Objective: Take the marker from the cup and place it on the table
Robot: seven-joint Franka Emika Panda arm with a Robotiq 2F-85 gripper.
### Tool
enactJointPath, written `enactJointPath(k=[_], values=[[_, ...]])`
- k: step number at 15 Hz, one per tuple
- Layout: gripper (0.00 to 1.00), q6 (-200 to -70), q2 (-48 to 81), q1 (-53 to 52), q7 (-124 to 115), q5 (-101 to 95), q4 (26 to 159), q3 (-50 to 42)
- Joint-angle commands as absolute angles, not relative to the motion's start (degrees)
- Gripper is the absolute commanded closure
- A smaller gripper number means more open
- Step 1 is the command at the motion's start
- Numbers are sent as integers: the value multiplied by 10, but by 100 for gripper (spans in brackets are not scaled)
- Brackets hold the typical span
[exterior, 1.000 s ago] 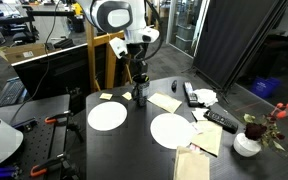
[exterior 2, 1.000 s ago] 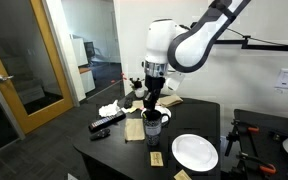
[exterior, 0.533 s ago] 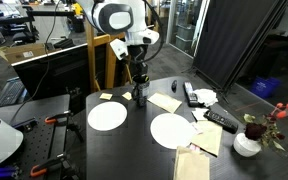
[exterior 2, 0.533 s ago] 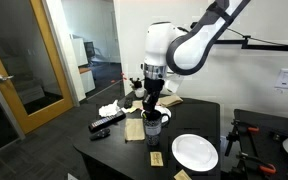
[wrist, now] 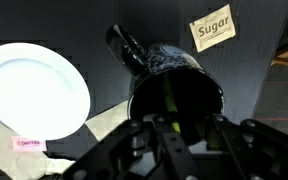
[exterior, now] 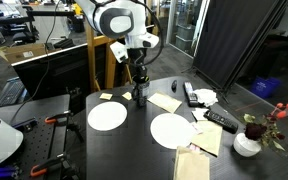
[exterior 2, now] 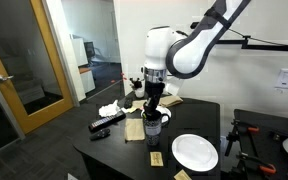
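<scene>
Hardly anything has shifted over the last second: in an exterior view the arm's white upper joint has turned a touch, and the gripper (exterior: pixel 137 82) hangs over the cup (exterior: pixel 139 96) slightly lower than it did before. The cup stands upright on the dark table (exterior: pixel 136 135), near the edge on the arm's side, with a white plate (exterior: pixel 107 116) close by and a second plate (exterior: pixel 171 130) further across. From the opposite side the gripper (exterior 2: pixel 154 103) again sits directly above the cup (exterior 2: pixel 153 127), close to its rim, and two plates show on the table (exterior 2: pixel 114 152). The wrist view looks almost straight down into the cup (wrist: pixel 174 65), whose handle sticks out toward the upper left of the picture. Inside stands the marker (wrist: pixel 169 100), a thin yellow-green streak against the dark interior. Its long axis runs from the cup's bottom up toward the gripper (wrist: pixel 184 135), so it is roughly upright and seen nearly end-on. Which end points up cannot be told, and in both exterior views the marker is too small to make out. The two fingers (wrist: pixel 152 130) are partly open at the bottom of the wrist view, over the cup's mouth, and may be holding the marker. A plate (wrist: pixel 29 90) lies left of the cup, and a tan packet (wrist: pixel 212 28) printed "Sugar" lies on the table (wrist: pixel 84 25) beyond it.
</scene>
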State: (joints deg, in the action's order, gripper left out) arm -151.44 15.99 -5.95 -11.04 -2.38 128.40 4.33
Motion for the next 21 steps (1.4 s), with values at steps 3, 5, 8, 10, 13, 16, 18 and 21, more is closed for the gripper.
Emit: enactJointPath(k=[3,5,8,10,13,16,18,21], values=[[68,-1513,174,-72,-119,-37,1274,27],[67,-1514,177,-74,-119,-37,1273,24],[67,-1517,183,-77,-118,-37,1271,22],[67,-1521,186,-77,-118,-38,1271,22],[68,-1527,188,-77,-116,-37,1273,23],[69,-1538,191,-78,-114,-36,1273,23],[69,-1545,192,-79,-112,-36,1274,23],[68,-1552,196,-81,-113,-40,1274,21]])
